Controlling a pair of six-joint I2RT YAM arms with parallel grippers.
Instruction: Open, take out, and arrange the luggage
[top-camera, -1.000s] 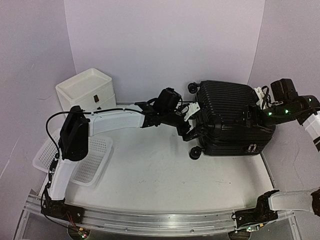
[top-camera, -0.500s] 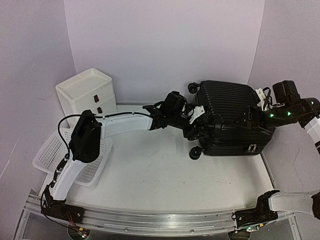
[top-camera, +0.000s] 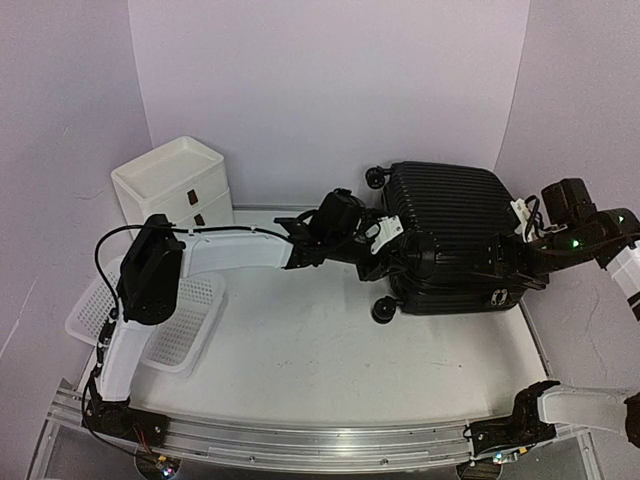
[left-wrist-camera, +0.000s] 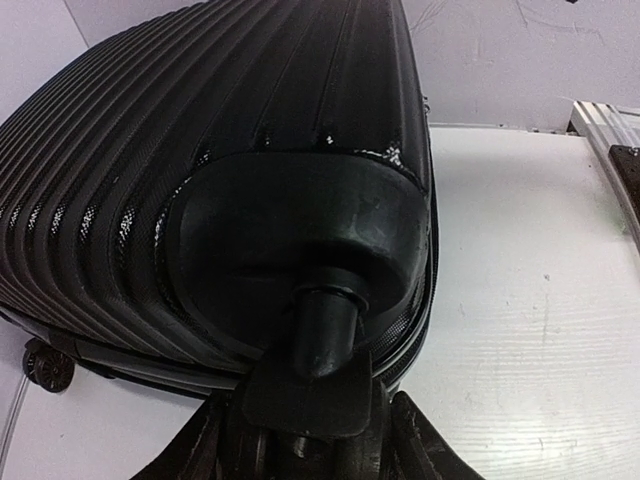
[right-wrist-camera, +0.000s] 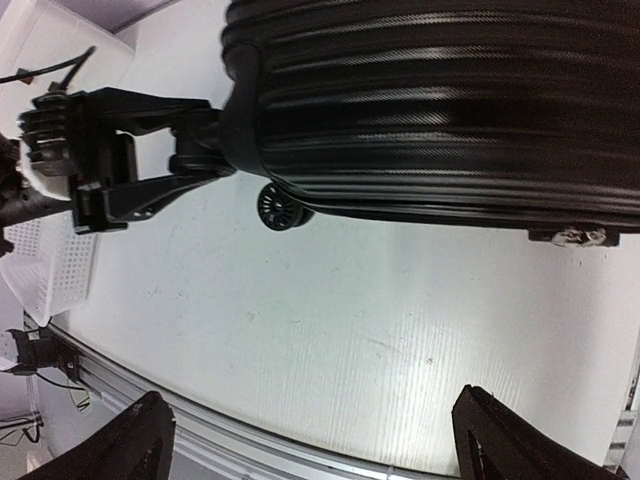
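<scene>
The luggage (top-camera: 450, 215) is a black ribbed hard-shell suitcase lying flat and closed at the back right of the table. My left gripper (top-camera: 405, 258) reaches to its left end. In the left wrist view the luggage (left-wrist-camera: 200, 150) fills the left and middle of the frame, and my left gripper (left-wrist-camera: 310, 440) is shut on a caster wheel (left-wrist-camera: 310, 400) under a corner housing. My right gripper (top-camera: 512, 262) sits at the suitcase's right front, jaws wide. In the right wrist view the right gripper (right-wrist-camera: 325, 445) holds nothing, with bare table between its fingers and the luggage (right-wrist-camera: 430, 100) above.
A white drawer box (top-camera: 172, 185) stands at the back left, with a white perforated basket (top-camera: 175, 320) in front of it under the left arm. Another caster wheel (top-camera: 381, 309) sticks out at the suitcase's front left corner. A metal rail (top-camera: 300, 440) runs along the near edge.
My left gripper has closed from wide open onto the caster wheel. The suitcase has shifted a little to the left. The right gripper stays wide open.
</scene>
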